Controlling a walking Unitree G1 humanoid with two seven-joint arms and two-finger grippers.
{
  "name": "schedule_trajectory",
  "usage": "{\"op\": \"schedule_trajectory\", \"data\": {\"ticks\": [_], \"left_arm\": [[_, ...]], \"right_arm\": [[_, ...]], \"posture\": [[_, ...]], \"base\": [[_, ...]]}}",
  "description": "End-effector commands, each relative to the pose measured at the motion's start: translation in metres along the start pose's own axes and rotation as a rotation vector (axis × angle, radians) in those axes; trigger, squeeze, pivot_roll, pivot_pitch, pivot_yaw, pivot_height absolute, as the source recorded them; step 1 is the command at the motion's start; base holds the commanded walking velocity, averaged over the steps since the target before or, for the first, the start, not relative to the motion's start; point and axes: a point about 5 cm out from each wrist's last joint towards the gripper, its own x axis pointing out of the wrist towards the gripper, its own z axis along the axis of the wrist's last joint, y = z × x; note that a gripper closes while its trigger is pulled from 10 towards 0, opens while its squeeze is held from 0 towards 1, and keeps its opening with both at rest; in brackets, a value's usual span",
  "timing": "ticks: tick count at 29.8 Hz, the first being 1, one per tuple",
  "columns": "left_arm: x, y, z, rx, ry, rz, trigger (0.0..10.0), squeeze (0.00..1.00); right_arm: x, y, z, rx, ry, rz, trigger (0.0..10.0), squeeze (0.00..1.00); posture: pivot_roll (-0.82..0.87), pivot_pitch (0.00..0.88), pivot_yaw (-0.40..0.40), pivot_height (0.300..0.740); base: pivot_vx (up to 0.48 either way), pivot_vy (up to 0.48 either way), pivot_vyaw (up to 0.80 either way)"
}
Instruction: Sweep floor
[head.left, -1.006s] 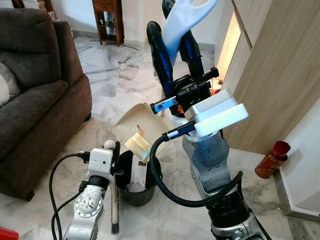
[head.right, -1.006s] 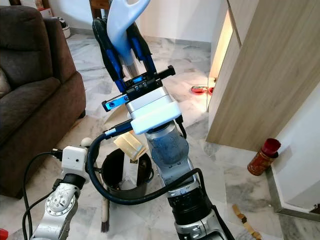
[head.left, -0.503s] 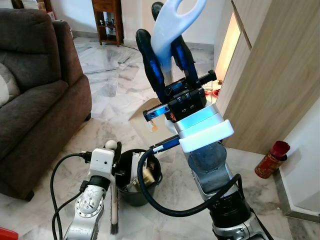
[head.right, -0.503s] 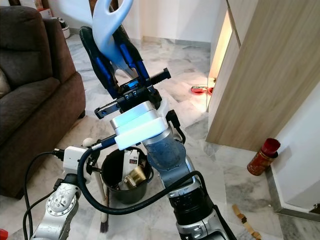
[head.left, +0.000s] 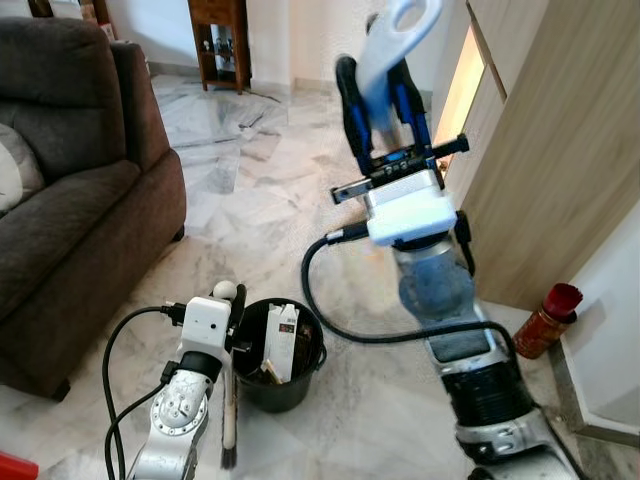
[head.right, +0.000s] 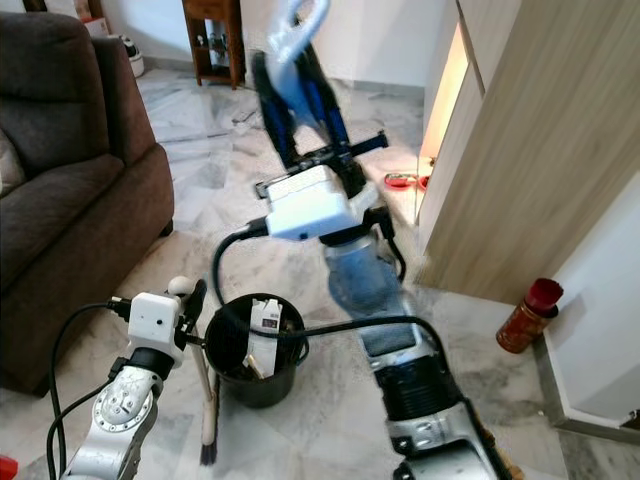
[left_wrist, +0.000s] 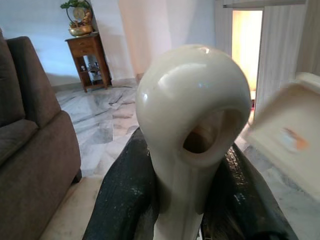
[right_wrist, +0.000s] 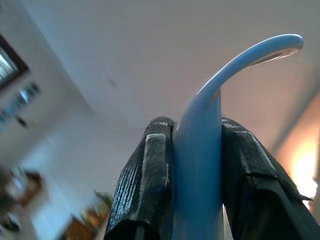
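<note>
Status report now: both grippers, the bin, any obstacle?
Left gripper shut on brush handle. Right gripper shut on raised dustpan handle. Black bin holds swept trash. Sofa left, red can right.

floor (head.left: 250, 215): glossy marble | sofa (head.left: 70, 200): matt cloth (brown) | brush handle (left_wrist: 192, 135): smooth glossy plastic | cabinet (head.left: 560, 150): matt wood

The two head views look forward and down from above the marble floor (head.left: 240, 200), both taking in the sofa (head.left: 70, 190), the black bucket (head.left: 290, 385) and both arms. The left wrist view sits close behind a cream handle (left_wrist: 192, 125), facing across the room. The right wrist view tilts up toward the ceiling (right_wrist: 125, 55).
</note>
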Motion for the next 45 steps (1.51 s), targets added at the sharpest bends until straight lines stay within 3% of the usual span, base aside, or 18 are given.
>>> {"op": "schedule_trajectory", "data": {"ticks": [1,5,9,11,12,18,19,20,24,27,30,35,37,39,40,41,42,45], "left_arm": [[0.005,-0.002,0.009,0.011,-0.051,-0.022,10.0,0.0],[0.004,-0.003,0.009,0.005,-0.046,-0.03,10.0,0.0],[0.003,-0.002,0.008,-0.004,-0.039,-0.028,10.0,0.0],[0.002,-0.002,0.007,-0.012,-0.035,-0.026,10.0,0.0],[0.002,-0.002,0.007,-0.018,-0.033,-0.025,10.0,0.0],[0.001,0.0,0.006,-0.041,-0.029,-0.009,10.0,0.0],[0.001,0.0,0.006,-0.041,-0.029,-0.009,10.0,0.0],[0.0,0.002,0.005,-0.056,-0.023,0.003,10.0,0.0],[-0.003,0.006,0.003,-0.088,-0.009,0.029,10.0,0.0],[-0.004,0.007,0.002,-0.116,-0.006,0.043,10.0,0.0],[-0.005,0.008,0.001,-0.195,0.003,0.075,10.0,0.0],[-0.008,0.011,0.001,-0.285,0.012,0.121,10.0,0.0],[-0.012,0.013,0.0,-0.285,0.017,0.125,10.0,0.0],[-0.012,0.014,-0.001,-0.285,0.018,0.124,10.0,0.0],[-0.013,0.014,-0.001,-0.287,0.03,0.119,10.0,0.0],[-0.013,0.014,-0.001,-0.287,0.03,0.119,10.0,0.0],[-0.015,0.014,-0.002,-0.282,0.056,0.108,10.0,0.0],[-0.02,0.016,-0.002,-0.252,0.094,0.094,10.0,0.0]], "right_arm": [[0.007,-0.006,-0.003,-0.052,0.0,-0.02,10.0,0.0],[-0.008,-0.005,-0.031,-0.099,0.151,0.007,10.0,0.0],[-0.028,-0.008,-0.06,-0.063,0.343,-0.011,10.0,0.0],[-0.048,-0.006,-0.081,0.027,0.494,-0.023,10.0,0.0],[-0.062,-0.001,-0.092,0.125,0.591,-0.026,10.0,0.0],[-0.101,0.01,-0.117,0.392,0.855,-0.083,10.0,0.0],[-0.101,0.01,-0.117,0.392,0.855,-0.083,10.0,0.0],[-0.114,0.011,-0.124,0.48,0.927,-0.135,10.0,0.0],[-0.132,0.016,-0.13,0.649,0.991,-0.173,10.0,0.0],[-0.134,0.018,-0.13,0.666,0.979,-0.16,10.0,0.0],[-0.136,0.025,-0.129,0.772,0.97,-0.143,10.0,0.0],[-0.139,0.024,-0.129,0.717,0.971,-0.136,10.0,0.0],[-0.129,0.015,-0.128,0.565,0.904,-0.096,10.0,0.0],[-0.127,0.014,-0.128,0.542,0.892,-0.086,10.0,0.0],[-0.121,0.011,-0.128,0.471,0.867,-0.043,10.0,0.0],[-0.121,0.011,-0.128,0.471,0.867,-0.043,10.0,0.0],[-0.116,0.01,-0.127,0.395,0.849,0.003,10.0,0.0],[-0.112,0.006,-0.13,0.295,0.854,0.043,10.0,0.0]], "posture": [[0.03,0.0,-0.034,0.74],[0.03,0.0,-0.033,0.74],[0.03,0.0,-0.033,0.74],[0.03,0.0,-0.033,0.74],[0.03,0.0,-0.03,0.74],[0.03,0.0,-0.028,0.74],[0.03,0.0,-0.028,0.74],[0.03,0.0,-0.027,0.74],[0.03,0.0,-0.022,0.74],[0.03,0.0,-0.022,0.74],[0.03,0.0,-0.02,0.74],[0.03,0.0,-0.02,0.74],[0.03,0.0,-0.019,0.74],[0.03,0.0,-0.019,0.74],[0.03,0.0,-0.015,0.74],[0.03,0.0,-0.015,0.74],[0.02,0.0,-0.012,0.74],[0.02,0.0,-0.006,0.74]], "base": [[0.0,0.0,0.0],[0.0,0.0,0.0],[0.0,0.0,0.0],[0.0,0.0,0.0],[0.0,0.0,0.0],[0.0,0.0,0.0],[0.0,0.0,0.0],[0.0,0.0,0.0],[0.0,0.0,0.0],[0.0,0.0,0.0],[0.0,0.0,0.0],[0.0,0.0,0.0],[0.0,0.0,0.0],[0.0,0.0,0.0],[0.0,0.0,0.0],[0.0,0.0,0.0],[0.0,0.0,0.0],[0.0,0.0,0.0]]}}
